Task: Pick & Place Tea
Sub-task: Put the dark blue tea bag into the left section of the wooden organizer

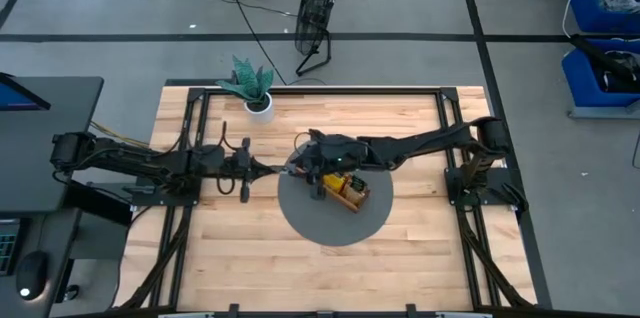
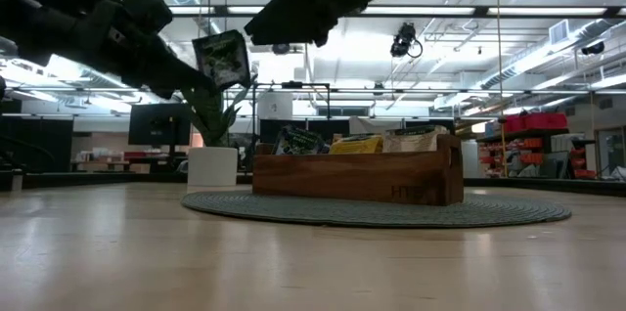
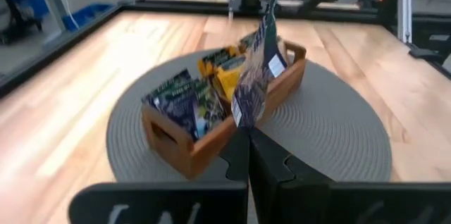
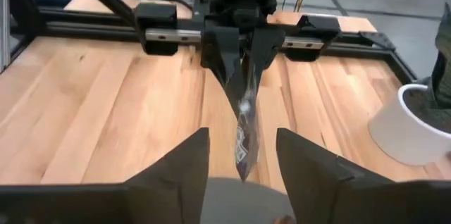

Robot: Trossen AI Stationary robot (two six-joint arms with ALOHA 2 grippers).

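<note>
Wooden tabletop [image 1: 240, 258] under bright workshop lights, round grey mat [image 1: 300, 220] at centre, potted plant [image 1: 254, 86] at the far edge. Mid-air handover of one dark tea sachet [image 3: 255, 76]: left tool [image 3: 248, 155] clenched on its lower edge, holding it upright above the mat's left rim; right tool [image 4: 242, 155] spread wide on either side of the same sachet, apparently just let go. Remaining tea [image 3: 211, 86], dark, yellow and pale packets, standing in the wooden tray [image 2: 357, 176] on the mat, just right of the raised one. Step in hand, by the look of it: transfer from right arm to left. Next move likely needing a clean retreat of the right tool without brushing the sachet, then a carry to wherever the packet belongs, a spot not evident here.
</note>
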